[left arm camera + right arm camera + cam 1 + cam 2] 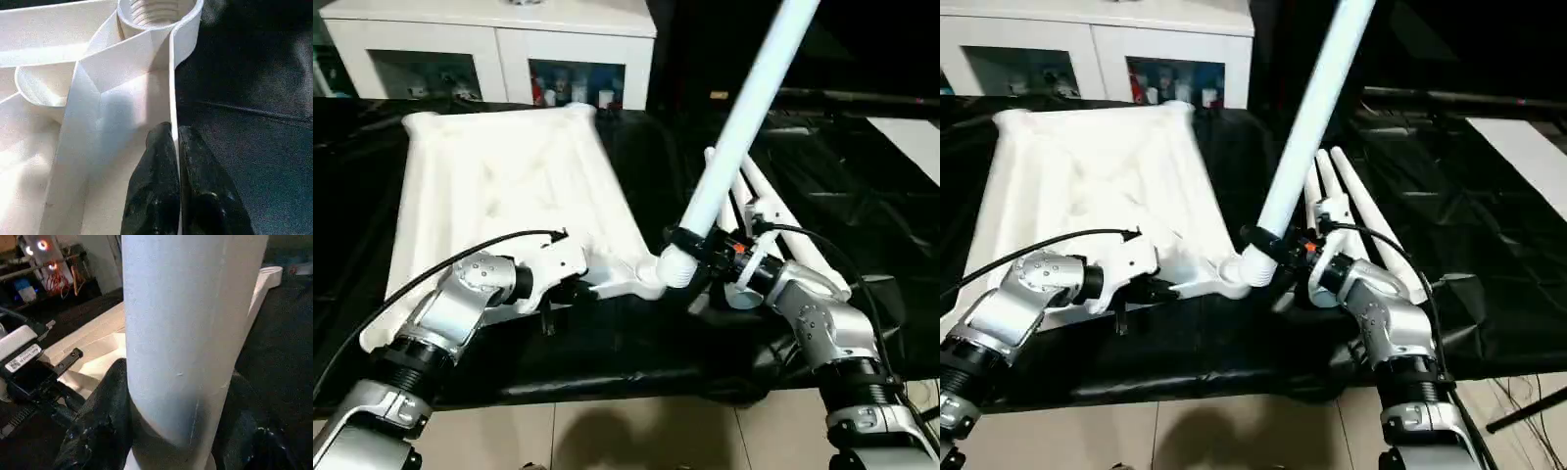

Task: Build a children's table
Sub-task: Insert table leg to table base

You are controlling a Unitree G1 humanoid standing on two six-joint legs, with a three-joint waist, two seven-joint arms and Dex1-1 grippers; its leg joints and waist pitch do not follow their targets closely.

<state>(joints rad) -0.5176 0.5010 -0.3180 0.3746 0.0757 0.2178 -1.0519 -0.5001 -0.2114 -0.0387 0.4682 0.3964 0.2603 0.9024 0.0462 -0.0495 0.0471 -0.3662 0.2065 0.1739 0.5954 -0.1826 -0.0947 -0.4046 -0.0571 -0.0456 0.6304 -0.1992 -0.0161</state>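
Note:
The children's table's white tabletop (499, 166) lies ribbed side up on a black cloth. My left gripper (175, 134) is shut on the tabletop's near rim, one black finger on each side of the thin wall, just short of the round corner socket (156, 12). A long white leg (744, 108) stands tilted up and to the right, its lower end at that near right socket (651, 274). My right gripper (690, 245) is shut on the leg a little above its lower end, and its fingers (105, 416) wrap the tube (186, 333).
Other white legs (1351, 196) lie side by side on the cloth behind my right arm. A white glass-door cabinet (499, 49) stands behind the tabletop. The black-covered table's front edge (636, 377) runs just below my wrists, with tiled floor (607, 431) beneath.

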